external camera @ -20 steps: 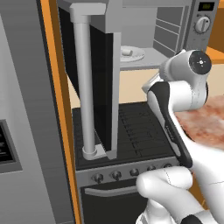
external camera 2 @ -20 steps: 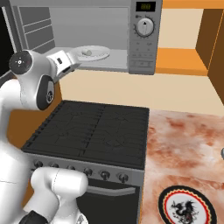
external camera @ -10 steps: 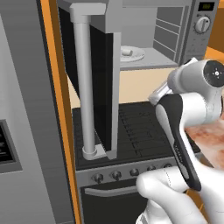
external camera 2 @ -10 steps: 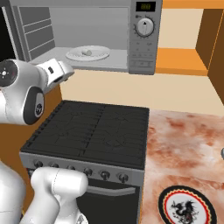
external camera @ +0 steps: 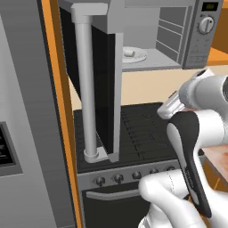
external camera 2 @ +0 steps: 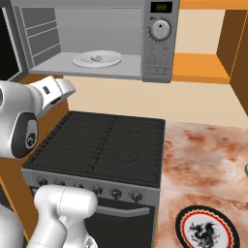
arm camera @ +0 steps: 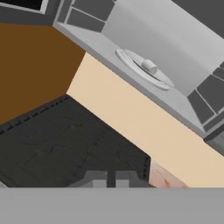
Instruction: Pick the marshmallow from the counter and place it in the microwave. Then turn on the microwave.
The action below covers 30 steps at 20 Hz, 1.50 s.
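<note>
So the marshmallow (external camera 2: 97,58) is sitting on the round plate (external camera 2: 109,61) inside the microwave (external camera 2: 160,58), upper middle of the right base view, door (external camera: 104,89) swung wide open. The arm is folded up at mid height over the stovetop (external camera 2: 104,145), wrist aimed at the cavity. The gripper (arm camera: 112,178) has its fingertips almost together, holding nothing (barely visible at the bottom of the hand view).

Marshmallow (external camera 2: 98,58) on plate (external camera 2: 114,60) inside microwave (external camera 2: 160,63), above stovetop (external camera 2: 106,145).
</note>
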Motion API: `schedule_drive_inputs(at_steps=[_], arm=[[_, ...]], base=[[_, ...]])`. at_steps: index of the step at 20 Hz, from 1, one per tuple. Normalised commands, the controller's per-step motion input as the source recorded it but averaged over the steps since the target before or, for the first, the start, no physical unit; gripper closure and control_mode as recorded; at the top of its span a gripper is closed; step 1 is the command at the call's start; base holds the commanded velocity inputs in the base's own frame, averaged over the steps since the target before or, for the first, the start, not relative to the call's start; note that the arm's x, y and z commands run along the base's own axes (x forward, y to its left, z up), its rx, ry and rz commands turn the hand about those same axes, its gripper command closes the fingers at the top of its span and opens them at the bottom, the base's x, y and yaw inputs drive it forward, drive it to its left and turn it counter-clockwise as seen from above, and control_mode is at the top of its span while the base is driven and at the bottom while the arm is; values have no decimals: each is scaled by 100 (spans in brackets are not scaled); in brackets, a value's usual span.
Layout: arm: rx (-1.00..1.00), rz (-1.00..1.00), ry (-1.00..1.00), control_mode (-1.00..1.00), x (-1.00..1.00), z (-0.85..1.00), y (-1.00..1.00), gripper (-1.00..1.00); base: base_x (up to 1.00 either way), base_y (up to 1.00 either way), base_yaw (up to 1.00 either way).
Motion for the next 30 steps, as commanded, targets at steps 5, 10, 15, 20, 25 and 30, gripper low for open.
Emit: schedule_drive_inputs(at_steps=[5, 10, 15, 20, 25, 30], arm=[[0, 0, -4, -100, -22, 0, 0, 100], [0, 0, -2, -100, -27, 2, 0, 100], [0, 0, 0, -100, -37, 9, 0, 100], [0, -1, 2, -100, -40, 10, 0, 100], [-1, -1, 2, -100, -32, 0, 1, 100], [-1, 0, 0, -100, -33, 0, 8, 100]], base=[[0, 0, 0], [0, 0, 0], [0, 0, 0], [0, 0, 0], [0, 0, 0], [0, 0, 0]])
